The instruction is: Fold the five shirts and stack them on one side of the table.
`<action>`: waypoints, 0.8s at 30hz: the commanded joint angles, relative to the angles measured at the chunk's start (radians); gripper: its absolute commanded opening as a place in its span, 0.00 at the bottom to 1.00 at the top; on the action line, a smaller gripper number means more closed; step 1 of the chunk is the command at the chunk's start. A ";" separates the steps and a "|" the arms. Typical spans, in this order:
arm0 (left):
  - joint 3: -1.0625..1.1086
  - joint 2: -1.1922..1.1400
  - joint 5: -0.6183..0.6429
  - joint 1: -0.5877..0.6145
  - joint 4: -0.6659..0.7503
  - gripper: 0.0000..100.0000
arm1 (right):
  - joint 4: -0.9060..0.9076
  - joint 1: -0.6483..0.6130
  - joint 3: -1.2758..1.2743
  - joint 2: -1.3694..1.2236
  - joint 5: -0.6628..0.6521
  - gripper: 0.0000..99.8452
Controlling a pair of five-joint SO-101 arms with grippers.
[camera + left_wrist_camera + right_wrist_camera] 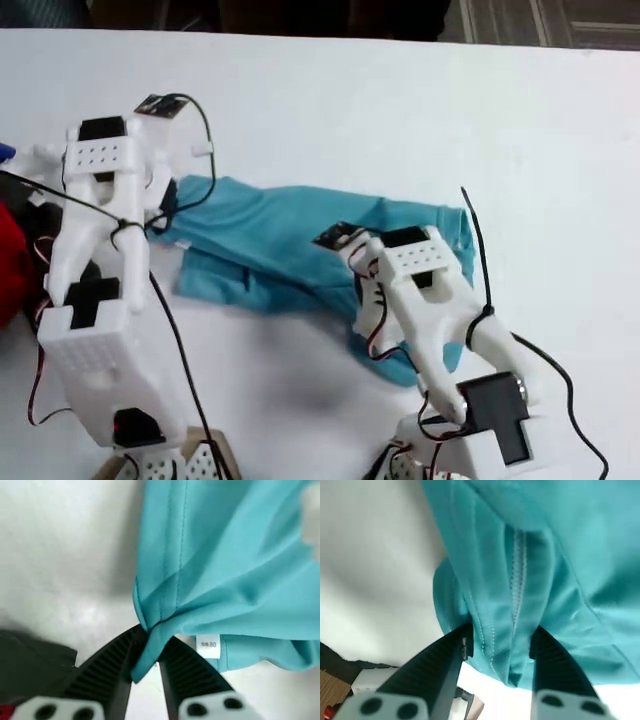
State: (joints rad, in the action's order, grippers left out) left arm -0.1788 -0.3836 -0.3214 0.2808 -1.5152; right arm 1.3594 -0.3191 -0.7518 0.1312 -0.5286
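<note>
Wrist views show the grips the arms hide from above: left pincer (151,641) pinches the teal shirt (270,230) beside its white tag (207,645), right pincer (501,642) a bunched seam. Shirt lies centred on the table (400,110); red cloth (8,262) at nine o'clock.

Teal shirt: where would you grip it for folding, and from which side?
Grip the teal shirt at a stitched edge, where cloth bunches into a ridge, as the left gripper and right gripper do. Come from above, likely: it lies spread on the table.

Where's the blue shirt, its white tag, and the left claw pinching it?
blue shirt (290,230): high view, cloth's middle
white tag (207,646): left wrist view, its centre
left gripper (154,637): left wrist view, bottom centre
</note>
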 commanded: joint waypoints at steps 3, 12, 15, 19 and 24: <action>-0.033 0.006 0.002 0.018 0.021 0.03 | -0.013 0.031 0.008 0.008 -0.002 0.02; -0.033 0.006 0.002 0.018 0.017 0.03 | -0.021 0.159 0.130 0.028 -0.009 0.02; -0.033 0.006 0.002 0.018 0.014 0.03 | -0.021 0.177 0.140 0.070 -0.011 0.02; -0.033 0.006 0.002 0.015 0.014 0.03 | -0.024 0.168 0.109 0.116 -0.011 0.02; -0.036 0.006 0.008 0.014 0.015 0.03 | -0.027 0.133 0.044 0.124 -0.017 0.03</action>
State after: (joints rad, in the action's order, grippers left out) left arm -0.1788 -0.3836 -0.3214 0.2808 -1.5044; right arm 1.3395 -0.1734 -0.6920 0.2110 -0.5286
